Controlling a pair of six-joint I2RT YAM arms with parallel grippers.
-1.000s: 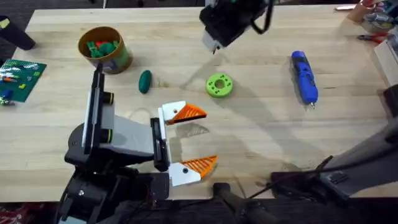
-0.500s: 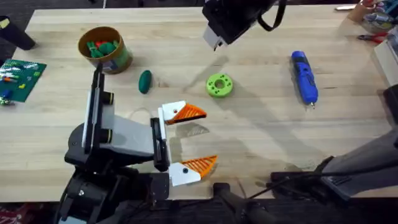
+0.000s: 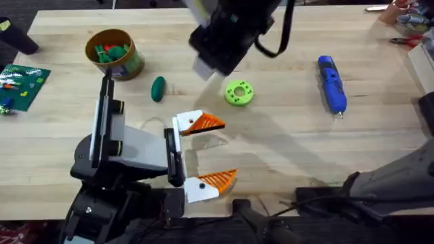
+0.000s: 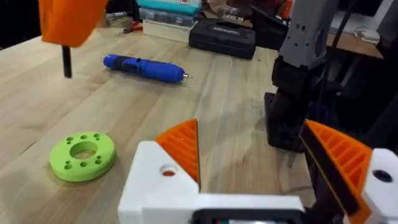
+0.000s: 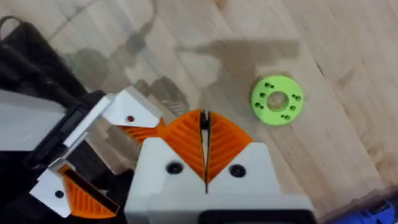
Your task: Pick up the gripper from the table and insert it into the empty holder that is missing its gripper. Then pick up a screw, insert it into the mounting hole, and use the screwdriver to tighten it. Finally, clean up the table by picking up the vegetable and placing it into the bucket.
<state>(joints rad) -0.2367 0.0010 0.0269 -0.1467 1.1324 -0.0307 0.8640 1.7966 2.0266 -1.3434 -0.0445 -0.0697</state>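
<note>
My left gripper (image 3: 213,152) (image 4: 252,127) rests open near the table's front, with a white wedge piece with an orange ribbed tip (image 3: 201,123) in each holder. I cannot tell which one is the task's gripper. A small hole (image 4: 166,171) shows in one white base. My right gripper (image 3: 203,68) (image 5: 204,124) (image 4: 68,22) hangs above the table, shut on a thin black screw (image 4: 66,61). The blue screwdriver (image 3: 331,83) (image 4: 143,66) lies at the right. The dark-green vegetable (image 3: 158,89) lies next to the bucket (image 3: 129,64).
A lime-green ring (image 3: 239,93) (image 5: 277,100) lies on the wood under the right arm. The bucket holds green and red toys. A green board (image 3: 20,85) sits at the left edge, and cases and tools (image 3: 407,27) sit at the far right.
The right arm has swung left and nearer the left gripper, carrying the screw. The left arm and the table's things have not moved.
</note>
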